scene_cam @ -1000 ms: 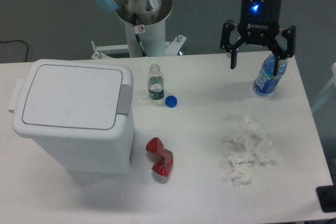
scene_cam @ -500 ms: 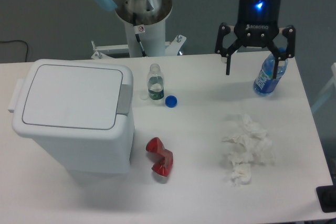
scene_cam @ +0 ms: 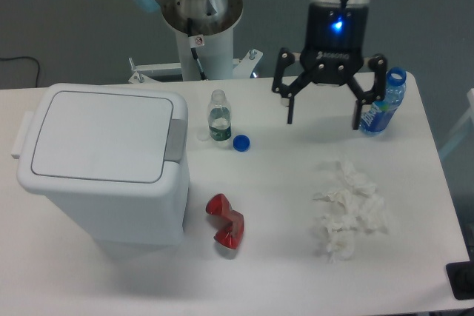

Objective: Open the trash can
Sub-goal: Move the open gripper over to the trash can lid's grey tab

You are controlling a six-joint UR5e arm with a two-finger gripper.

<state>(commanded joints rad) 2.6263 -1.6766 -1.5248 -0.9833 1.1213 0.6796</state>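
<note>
The claw (scene_cam: 324,119) hung in the air with its two fingers spread wide apart, holding nothing. The trash can (scene_cam: 104,164) sat far off to the claw's left in the picture, lid shut. Its grey push tab (scene_cam: 176,140) faced the claw, past the small clear bottle (scene_cam: 218,116) standing between them.

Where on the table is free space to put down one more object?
Free: between the red object and the tissues, and the front edge below them. Crowded: around the small bottle, blue cap, trash can, and under the gripper.
</note>
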